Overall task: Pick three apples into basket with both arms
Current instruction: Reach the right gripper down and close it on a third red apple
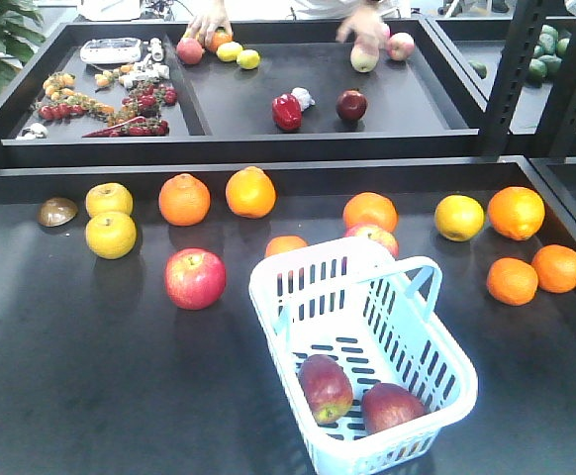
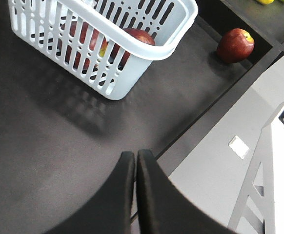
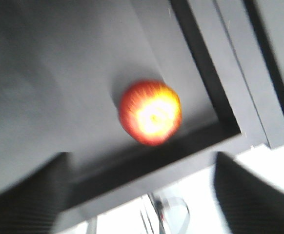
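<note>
My left fingers (image 2: pixel 134 161) are pressed together with nothing between them, hanging over bare dark tabletop (image 2: pixel 44 146) near its front edge. Ahead of them stands the basket (image 2: pixel 147 48), pale blue-white with slotted walls, and through the slots I see red skin of the fruit inside. Beyond the basket's corner a lone red apple (image 2: pixel 235 45) sits against the raised black lip of the tabletop, apart from the basket.

From the front view the basket (image 1: pixel 268 287) holds two dark red apples (image 1: pixel 326 388) lying side by side on its slotted bottom, with its hoop handle arching beyond them. A third apple (image 1: pixel 195 278), brighter red, rests on the tabletop just left of the basket. Oranges (image 1: pixel 184 199) and yellow citrus (image 1: pixel 110 235) are ranged along the far side, one orange and a pinkish fruit tucked close behind the basket's far rim.

My right fingers (image 3: pixel 142 195) are spread wide, empty. Between and beyond them lies a blurred red apple with a yellow patch (image 3: pixel 151 112), close to the black edge rail, nothing in front of it.
</note>
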`<state>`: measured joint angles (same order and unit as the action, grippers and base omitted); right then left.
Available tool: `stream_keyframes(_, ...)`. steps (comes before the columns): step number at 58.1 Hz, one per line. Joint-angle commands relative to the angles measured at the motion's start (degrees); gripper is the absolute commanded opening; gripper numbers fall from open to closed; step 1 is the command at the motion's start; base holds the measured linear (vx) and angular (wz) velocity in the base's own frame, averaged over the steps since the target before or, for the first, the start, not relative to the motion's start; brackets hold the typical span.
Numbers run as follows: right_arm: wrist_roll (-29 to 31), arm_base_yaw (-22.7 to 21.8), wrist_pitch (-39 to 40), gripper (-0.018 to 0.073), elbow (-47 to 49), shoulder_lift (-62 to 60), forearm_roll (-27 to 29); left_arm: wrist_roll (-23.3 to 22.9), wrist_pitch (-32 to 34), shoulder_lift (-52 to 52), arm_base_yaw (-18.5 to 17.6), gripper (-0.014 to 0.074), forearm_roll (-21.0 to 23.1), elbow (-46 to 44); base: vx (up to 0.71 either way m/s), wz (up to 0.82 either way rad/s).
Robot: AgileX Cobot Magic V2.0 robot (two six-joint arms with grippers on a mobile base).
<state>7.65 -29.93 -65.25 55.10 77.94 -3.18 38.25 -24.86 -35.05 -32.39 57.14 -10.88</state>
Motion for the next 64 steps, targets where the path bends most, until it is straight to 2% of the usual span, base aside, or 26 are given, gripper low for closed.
stream_keyframes(1,-3.03,-0.44,-0.11,0.0729,1.22,2.06,-4.75,-0.26,1.22,-0.03,-0.26,-0.0006,2.07,-1.37,0.0,0.0)
stream_keyframes(8,-4.84,-0.44,0.11,0.0722,1.22,6.06,-5.48,-0.26,1.22,-0.03,-0.26,-0.0006,2.07,-1.37,0.0,0.0)
stream_keyframes(41,-3.93,-0.44,4.9,0.062,1.22,18.47,-4.25,-0.26,1.22,-0.03,-0.26,-0.0006,2.07,-1.37,0.0,0.0)
stream_keyframes(64,-3.95,-0.44,7.63,0.0609,1.22,24.44,-4.07,-0.26,1.22,-0.03,-0.26,-0.0006,2.07,-1.37,0.0,0.0)
